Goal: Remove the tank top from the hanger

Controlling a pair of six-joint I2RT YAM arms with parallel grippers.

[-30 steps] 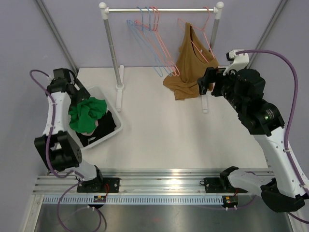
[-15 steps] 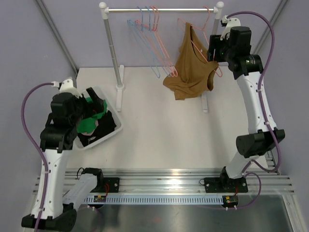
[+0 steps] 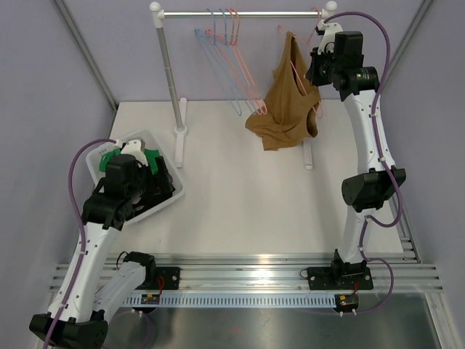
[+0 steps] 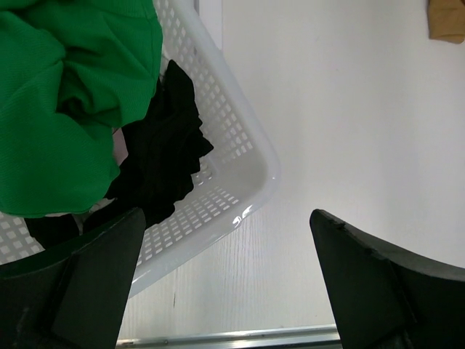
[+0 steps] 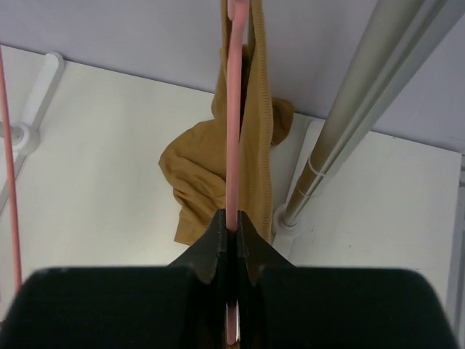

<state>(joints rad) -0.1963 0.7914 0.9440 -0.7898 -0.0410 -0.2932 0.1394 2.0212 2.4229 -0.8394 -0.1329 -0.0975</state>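
Note:
A mustard tank top (image 3: 285, 109) hangs from a pink hanger (image 3: 296, 67) at the right end of the rail. My right gripper (image 3: 314, 71) is raised beside it and is shut on the hanger's pink wire (image 5: 233, 109); the wire runs straight between the closed fingers of the right gripper (image 5: 232, 218). The tank top (image 5: 207, 174) droops below and behind the wire. Over the near right corner of the white basket (image 3: 176, 195), my left gripper (image 3: 150, 174) is wide open and holds nothing. In the left wrist view, the left gripper (image 4: 227, 216) frames the basket's corner and bare table beside it.
The basket (image 4: 254, 153) holds a green garment (image 4: 65, 109) and a black one (image 4: 163, 153). Several empty blue and pink hangers (image 3: 225, 43) hang mid-rail. The rack's left post (image 3: 168, 73) and right post (image 5: 349, 123) stand on the table.
My right gripper came down to the rail's right end and closed on the pink hanger. The left arm swung from behind the basket to its near side, jaws opening fully.

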